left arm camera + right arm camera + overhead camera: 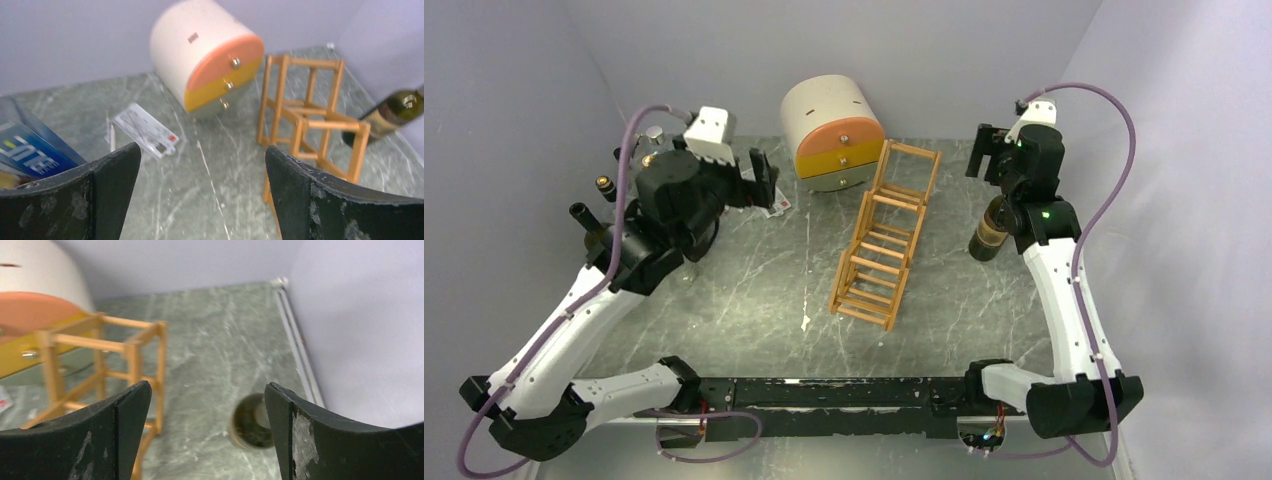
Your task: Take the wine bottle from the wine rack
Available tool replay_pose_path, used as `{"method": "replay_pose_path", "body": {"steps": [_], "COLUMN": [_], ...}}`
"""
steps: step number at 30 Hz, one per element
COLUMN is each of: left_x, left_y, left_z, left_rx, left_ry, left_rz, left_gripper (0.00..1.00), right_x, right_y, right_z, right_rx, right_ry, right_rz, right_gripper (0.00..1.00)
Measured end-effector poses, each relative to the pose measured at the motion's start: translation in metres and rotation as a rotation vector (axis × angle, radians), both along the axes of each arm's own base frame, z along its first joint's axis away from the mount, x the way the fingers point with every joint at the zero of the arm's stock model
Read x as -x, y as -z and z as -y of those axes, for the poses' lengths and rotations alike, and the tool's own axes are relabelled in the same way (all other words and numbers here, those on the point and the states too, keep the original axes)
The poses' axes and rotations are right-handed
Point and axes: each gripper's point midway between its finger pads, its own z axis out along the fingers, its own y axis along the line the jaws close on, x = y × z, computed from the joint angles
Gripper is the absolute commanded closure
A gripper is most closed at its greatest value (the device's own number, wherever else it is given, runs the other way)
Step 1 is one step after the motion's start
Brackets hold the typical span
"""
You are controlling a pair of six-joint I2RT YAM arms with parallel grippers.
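Nearest, along the front edge of the table (754, 290): the two arm bases (674, 380), bolted side by side. Farther in, mid-table, the wine rack (884, 235), lying lengthwise on the marble and slanting away to the right. To its right and clear of it, the wine bottle (990, 230), standing upright on the table, off the rack. Just above and behind the bottle, the right gripper (980, 152), fingers spread wide and gripping nothing; from its wrist, a look straight down on the bottle's top, close by the right finger. Across on the left, about level with the rack's far end, the left gripper (764, 178), likewise wide open and empty, aimed toward the back wall. Just beyond it, a small printed card (776, 207) flat on the table. Behind the left arm, some dark bottles (605, 186) by the wall. Farthest back, near the rack's far end, the round drawer box (834, 130); touching or not, cannot tell.
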Motion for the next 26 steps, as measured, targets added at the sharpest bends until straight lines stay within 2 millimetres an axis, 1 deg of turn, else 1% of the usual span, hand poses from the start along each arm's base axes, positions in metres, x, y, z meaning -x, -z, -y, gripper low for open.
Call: {"method": "replay_pose_path", "body": {"steps": [2, 4, 5, 7, 9, 11, 13, 14, 17, 19, 21, 23, 25, 26], "left_x": [-0.012, -0.024, -0.03, -0.041, -0.047, -0.05, -0.048, -0.043, -0.023, -0.001, 0.024, 0.049, 0.069, 0.075], "left_y": [-0.019, -0.041, -0.051, -0.07, -0.082, -0.089, -0.092, -0.095, -0.108, -0.124, -0.142, -0.158, -0.169, -0.172], "left_z": [-0.012, -0.031, -0.043, -0.074, -0.106, -0.138, -0.163, -0.174, -0.183, -0.184, -0.185, -0.186, -0.186, -0.185], "left_rx": [0.004, 0.012, 0.017, 0.029, 0.034, 0.035, 0.031, 0.03, 0.05, 0.084, 0.123, 0.16, 0.191, 0.201], "left_ry": [-0.037, -0.084, -0.119, -0.205, -0.288, -0.367, -0.434, -0.467, -0.488, -0.483, -0.477, -0.464, -0.45, -0.443], "left_rz": [0.037, 0.082, 0.103, 0.147, 0.174, 0.192, 0.202, 0.208, 0.252, 0.306, 0.371, 0.44, 0.5, 0.521], "left_gripper": [0.02, 0.02, 0.02, 0.02, 0.02, 0.02, 0.02, 0.03, 0.02, 0.02, 0.02, 0.02, 0.02, 0.03], "right_x": [0.004, 0.011, 0.016, 0.03, 0.047, 0.065, 0.088, 0.1, 0.137, 0.162, 0.183, 0.199, 0.208, 0.21], "right_y": [-0.021, -0.041, -0.052, -0.076, -0.098, -0.117, -0.136, -0.145, -0.165, -0.176, -0.188, -0.202, -0.21, -0.211], "right_z": [-0.023, -0.043, -0.052, -0.064, -0.068, -0.068, -0.064, -0.061, -0.054, -0.048, -0.044, -0.04, -0.038, -0.037], "right_rx": [-0.019, -0.041, -0.056, -0.079, -0.088, -0.087, -0.079, -0.073, -0.066, -0.067, -0.07, -0.075, -0.079, -0.083], "right_ry": [-0.076, -0.15, -0.192, -0.257, -0.294, -0.313, -0.319, -0.32, -0.317, -0.309, -0.304, -0.295, -0.288, -0.287], "right_rz": [0.038, 0.073, 0.093, 0.139, 0.185, 0.23, 0.283, 0.309, 0.39, 0.439, 0.489, 0.537, 0.568, 0.573], "right_gripper": [0.05, 0.01, 0.0, 0.0, 0.0, 0.0, 0.0, 0.0, 0.0, 0.0, 0.0, 0.0, 0.0, 0.0]}}
